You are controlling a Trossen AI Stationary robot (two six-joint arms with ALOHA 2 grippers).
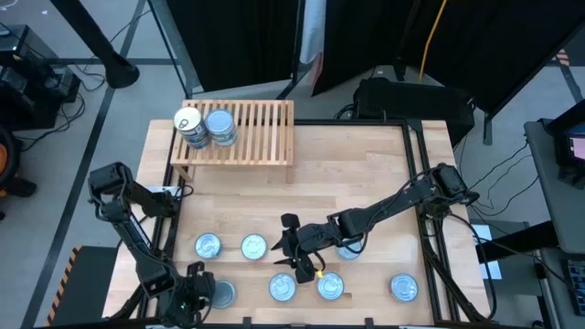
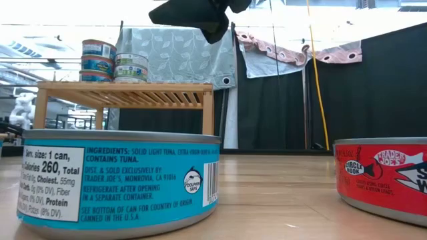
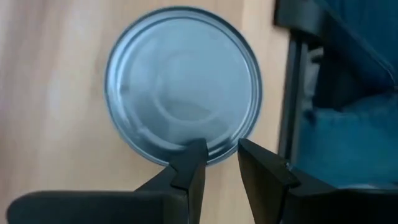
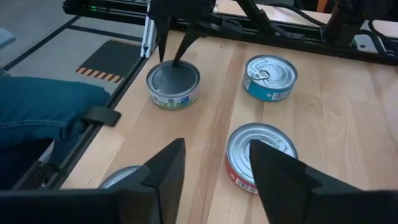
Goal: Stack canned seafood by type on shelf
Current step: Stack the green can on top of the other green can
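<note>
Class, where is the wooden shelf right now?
In the high view, the shelf stands at the table's far left edge, with stacked cans on its left end.

The high view looks straight down on the whole desk (image 1: 366,174). The low view sits at desk level, very near two tins. Both show the shelf (image 1: 239,132) with its stacked tins.
</note>
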